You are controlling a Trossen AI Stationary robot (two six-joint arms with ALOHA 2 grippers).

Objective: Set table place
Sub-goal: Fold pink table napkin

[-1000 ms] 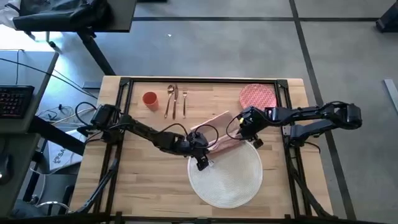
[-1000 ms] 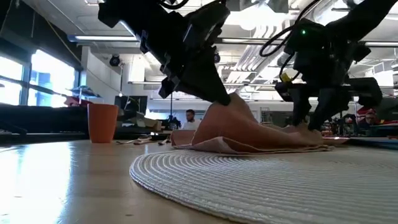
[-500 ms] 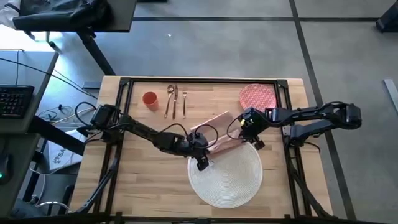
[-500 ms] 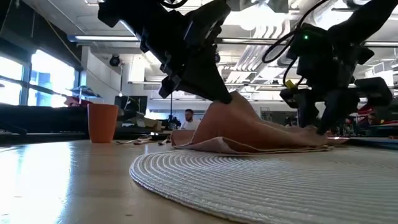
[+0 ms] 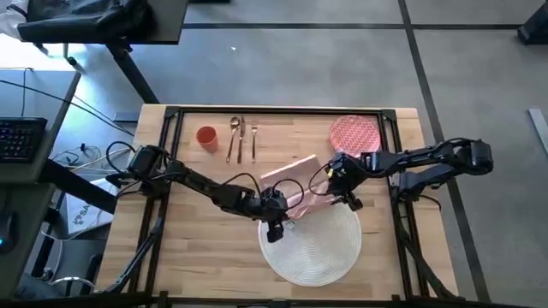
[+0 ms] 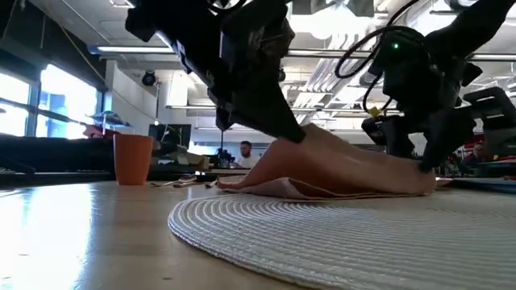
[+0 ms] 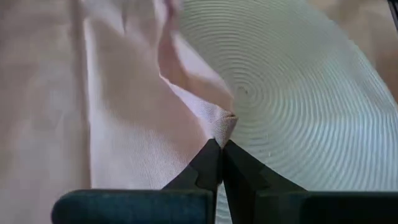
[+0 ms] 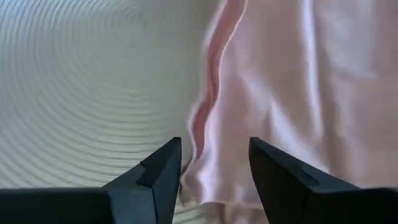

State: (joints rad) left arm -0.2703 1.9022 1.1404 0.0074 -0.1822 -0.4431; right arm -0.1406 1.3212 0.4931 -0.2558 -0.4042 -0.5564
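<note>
Writing: none is showing legibly.
Table [image 5: 197, 248]: light wood.
Left gripper [image 7: 221, 144]: jaws pinching the napkin [image 5: 295, 184].
Right gripper [image 8: 214, 163]: jaws standing apart over the napkin's edge.

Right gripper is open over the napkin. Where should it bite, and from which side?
Probably the napkin's loose edge lying between the right gripper's open fingers, where the cloth overlaps the placemat. Come straight down from above: it lies nearly flat there. The left gripper already pinches a raised corner.
</note>
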